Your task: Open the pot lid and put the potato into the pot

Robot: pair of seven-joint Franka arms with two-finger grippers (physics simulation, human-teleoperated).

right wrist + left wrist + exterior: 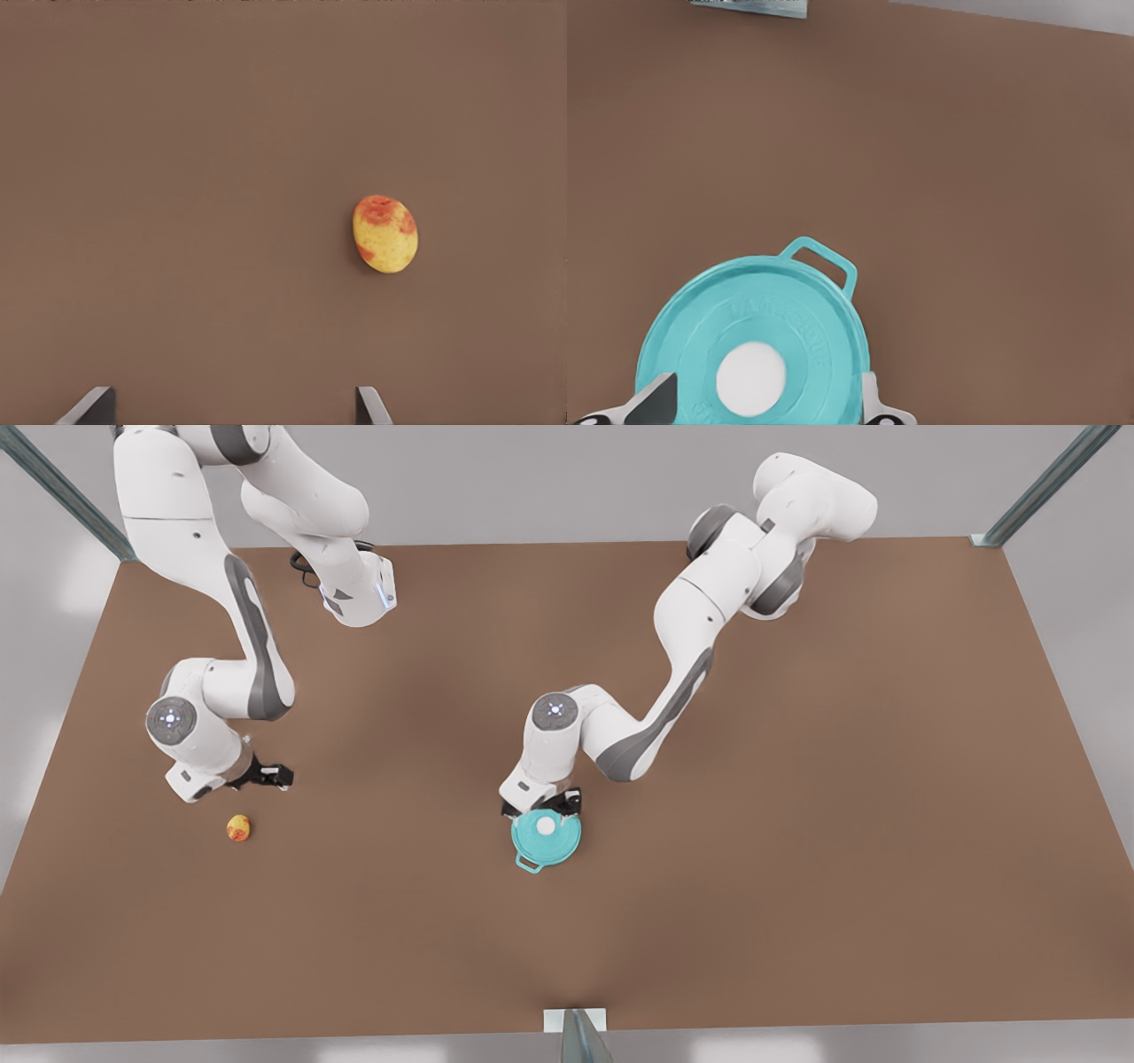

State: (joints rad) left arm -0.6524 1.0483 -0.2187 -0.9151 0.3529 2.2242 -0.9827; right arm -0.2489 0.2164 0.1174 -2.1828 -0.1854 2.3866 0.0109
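1. Two arms work over the flat brown surface [797, 824], and going from the front view's left to its right, the right arm comes first: its hand [270, 775] hangs low, just beside and above the tiny roundish potato, yellow with orange-red patches [238, 827], without touching it.
2. Its two dark fingertips [93, 407] stand wide apart in the right wrist view, so this hand is open and holds nothing; the potato [385, 234] lies on the bare surface ahead of the fingers and off to one side, not between them.
3. Farther to the front view's right, the left arm folds down steeply from its shoulder, elbow bent, wrist pointing at the surface.
4. Its hand [542, 804] sits over the flat round teal pot lid with a small white knob [546, 834], which still covers the small teal pot with loop handles [529, 862].
5. From the left wrist view, the fingertips [656, 403] stand spread on either side of the white knob; the hand [762, 407] is open and grips nothing yet.
6. Judging by this, the step in hand is the approach to the lid [753, 341]; the lid is not yet off.
7. Next, the left hand probably needs to settle lower, centre on the knob and close before lifting.
8. Meanwhile the right hand would have to shift sideways to bring the potato between its fingers.
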